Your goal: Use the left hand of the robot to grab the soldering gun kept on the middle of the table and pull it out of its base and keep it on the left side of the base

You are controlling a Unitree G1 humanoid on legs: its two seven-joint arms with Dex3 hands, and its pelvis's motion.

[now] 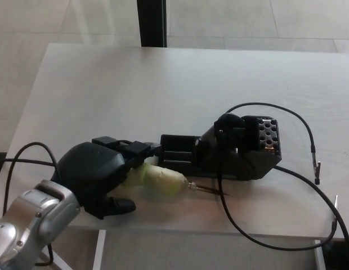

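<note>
Left hand (98,174) fingers (122,205) release soldering gun (160,181)

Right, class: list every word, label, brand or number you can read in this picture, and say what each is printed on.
None can be read.
The black base shows no legible label.
The soldering gun, by the left hand, has a pale wrapped handle with no print.
The table bears no text.

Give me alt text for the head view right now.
The robot's left hand lets go of the pale-wrapped soldering gun, already out of its black base, on the table near its front edge, tip toward the base. A black cable loops on the right.
</note>
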